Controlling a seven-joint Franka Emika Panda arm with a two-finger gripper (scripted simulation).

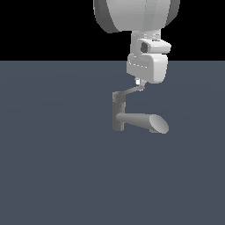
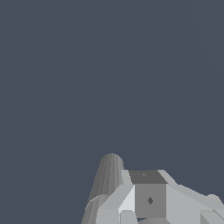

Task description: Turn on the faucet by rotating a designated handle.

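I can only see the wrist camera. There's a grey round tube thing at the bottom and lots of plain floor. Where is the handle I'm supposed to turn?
Observer: The handle is the thin rod on top of the faucet, slanting up toward the exterior view's right.
Operator: Is my gripper anywhere near it?
Observer: Yes, the gripper hangs from above right at the rod's far tip, though I can't tell whether it's open or shut.
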